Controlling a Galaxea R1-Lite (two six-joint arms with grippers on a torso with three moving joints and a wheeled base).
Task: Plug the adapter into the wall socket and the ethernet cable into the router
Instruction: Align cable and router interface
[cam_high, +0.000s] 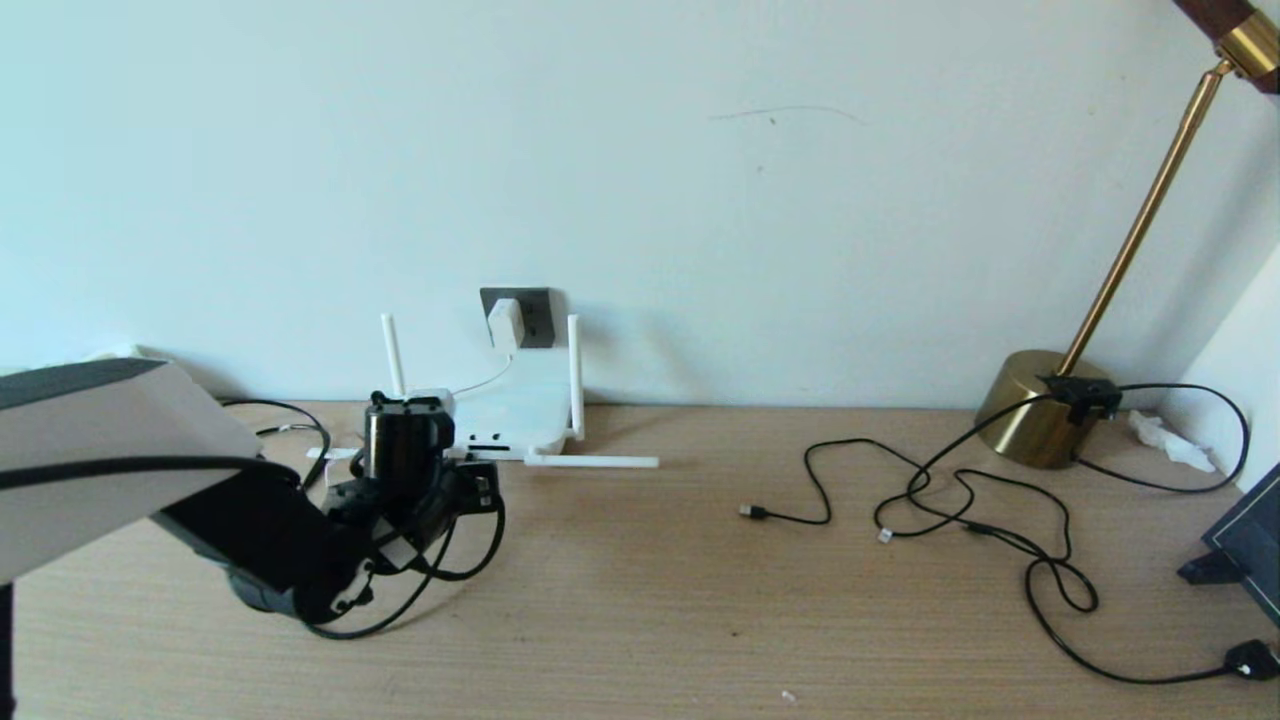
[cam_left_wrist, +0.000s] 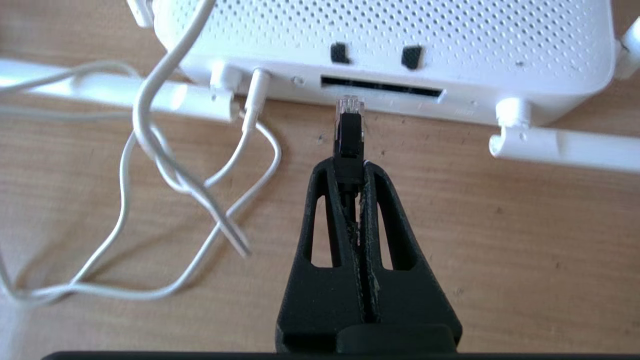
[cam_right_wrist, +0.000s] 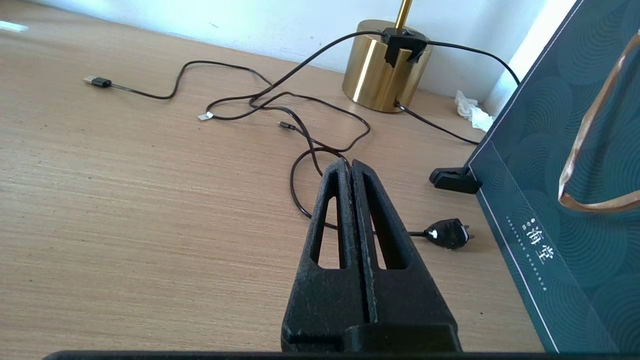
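The left gripper (cam_left_wrist: 350, 167) is clamping the ethernet cable (cam_left_wrist: 348, 135) behind its clear plug, long axis pointing straight at the router (cam_left_wrist: 450, 40), tip just short of the port slot's (cam_left_wrist: 382, 88) left end. The right gripper (cam_right_wrist: 351, 172) is idling closed, empty, far right.

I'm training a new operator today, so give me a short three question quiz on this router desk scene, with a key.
1. True or false: the small white rounded-cube adapter already sits in the dark grey square wall socket.
2. What does the left gripper hold? A) the black ethernet cable with a clear-tipped connector B) a brass lamp C) a white antenna
3. Fill in: the connector's tip is just short of the dark port slot on the flat white ____.

Key
1. True.
2. A; the fingers are shut on it.
3. Router. The right gripper, shut and empty, hangs short of the black cords.
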